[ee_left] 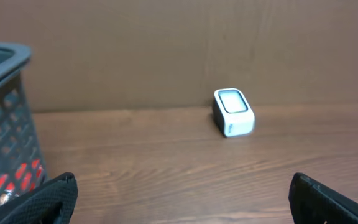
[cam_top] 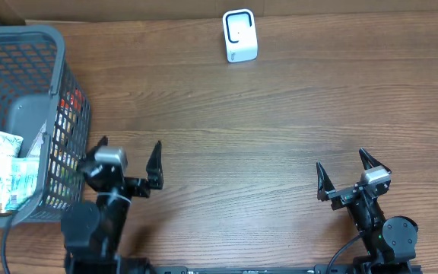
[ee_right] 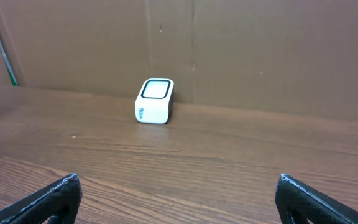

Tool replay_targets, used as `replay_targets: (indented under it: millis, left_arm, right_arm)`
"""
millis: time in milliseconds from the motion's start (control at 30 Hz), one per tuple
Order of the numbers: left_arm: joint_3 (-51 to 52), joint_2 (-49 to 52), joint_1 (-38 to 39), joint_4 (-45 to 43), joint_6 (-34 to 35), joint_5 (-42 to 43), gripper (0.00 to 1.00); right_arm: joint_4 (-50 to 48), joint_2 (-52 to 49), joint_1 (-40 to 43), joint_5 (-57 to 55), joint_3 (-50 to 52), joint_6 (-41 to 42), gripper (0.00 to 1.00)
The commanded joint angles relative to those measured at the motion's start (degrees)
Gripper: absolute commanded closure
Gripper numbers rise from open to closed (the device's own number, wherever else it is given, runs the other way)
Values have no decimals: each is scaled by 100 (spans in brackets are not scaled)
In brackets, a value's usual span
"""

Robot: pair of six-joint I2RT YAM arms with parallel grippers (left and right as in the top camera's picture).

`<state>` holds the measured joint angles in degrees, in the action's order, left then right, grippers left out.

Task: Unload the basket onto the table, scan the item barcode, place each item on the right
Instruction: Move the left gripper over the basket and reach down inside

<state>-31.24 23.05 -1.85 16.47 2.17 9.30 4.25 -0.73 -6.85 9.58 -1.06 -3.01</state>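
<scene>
Near edge: 2 black two-finger grippers. left gripper (cam_top: 130,150) just beside basket, jaws wide, holding nothing; right gripper (cam_top: 342,164) well apart at right, jaws wide, holding nothing
Left side: 1 grey plastic mesh basket (cam_top: 21,34); inside, 1 white-and-green printed packet (cam_top: 10,175) at near-left, plus red-labelled goods (cam_top: 71,103) behind mesh, count unclear
Far edge of brown wood-grain table (cam_top: 265,114): 1 small white box-shaped barcode scanner (cam_top: 239,36), upright, well apart from basket and grippers

White scanner (ee_right: 154,101) with a dark-rimmed top window, standing on the wooden table (ee_right: 229,155) just before a brown cardboard wall (ee_right: 260,56), right claw (ee_right: 179,198) spread wide, black fingertips (ee_right: 55,196) low in both corners, nothing between them
</scene>
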Motion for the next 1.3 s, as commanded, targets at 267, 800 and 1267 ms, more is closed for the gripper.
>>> replay_targets:
  millis: [267, 800, 1267]
  left_arm:
    - [-3257, 2245, 39, 1974, 127, 688, 0]
    - [-9925, 6266, 37, 6846, -450, -133, 0]
    - [-10122, 6465, -1591, 7722, 1043, -1421, 9]
  right_arm:
    - [-28, 57, -26, -57, 61, -4, 0]
    - [-28, 57, -26, -57, 61, -7, 0]
    - [-28, 57, -26, -57, 61, -4, 0]
